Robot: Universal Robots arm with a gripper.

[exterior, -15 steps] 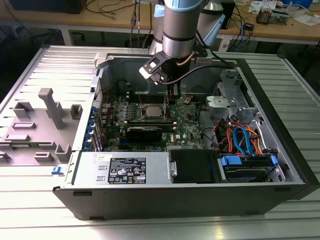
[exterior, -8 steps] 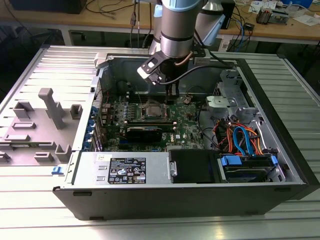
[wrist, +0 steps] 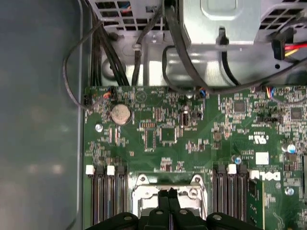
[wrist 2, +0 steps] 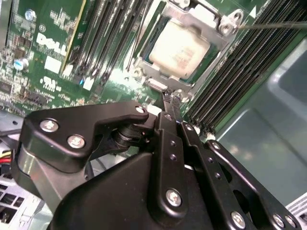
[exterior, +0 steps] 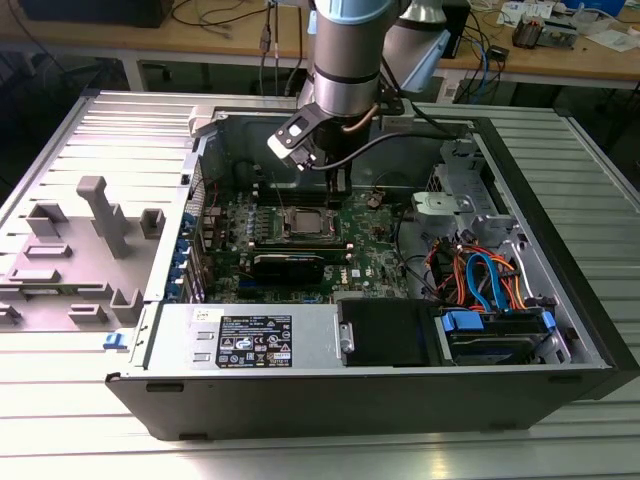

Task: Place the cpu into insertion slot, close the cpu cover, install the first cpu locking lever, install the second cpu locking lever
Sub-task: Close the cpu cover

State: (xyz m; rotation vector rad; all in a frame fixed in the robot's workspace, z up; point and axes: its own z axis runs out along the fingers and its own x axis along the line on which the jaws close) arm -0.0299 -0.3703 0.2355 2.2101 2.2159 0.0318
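The cpu (wrist 2: 178, 45), a silvery square chip, lies in the socket on the green motherboard (wrist: 192, 129). The cpu cover (wrist 2: 218, 21), a metal frame plate, lies down around it. A thin locking lever rod (wrist 2: 276, 25) sticks out from the socket's corner across the memory slots. My gripper (wrist 2: 170, 98) is shut with its black fingertips (wrist: 169, 197) pressed together, nothing visible between them, right at the socket's edge. In the exterior view the gripper (exterior: 339, 190) hangs inside the case just behind the socket (exterior: 302, 222).
The open computer case (exterior: 560, 340) lies on a ribbed metal table. Black memory slots (wrist 2: 117, 38) flank the socket on both sides. Drive bays and orange and blue cables (exterior: 485, 280) fill the exterior view's right. Grey fixtures (exterior: 100, 215) stand on the exterior view's left.
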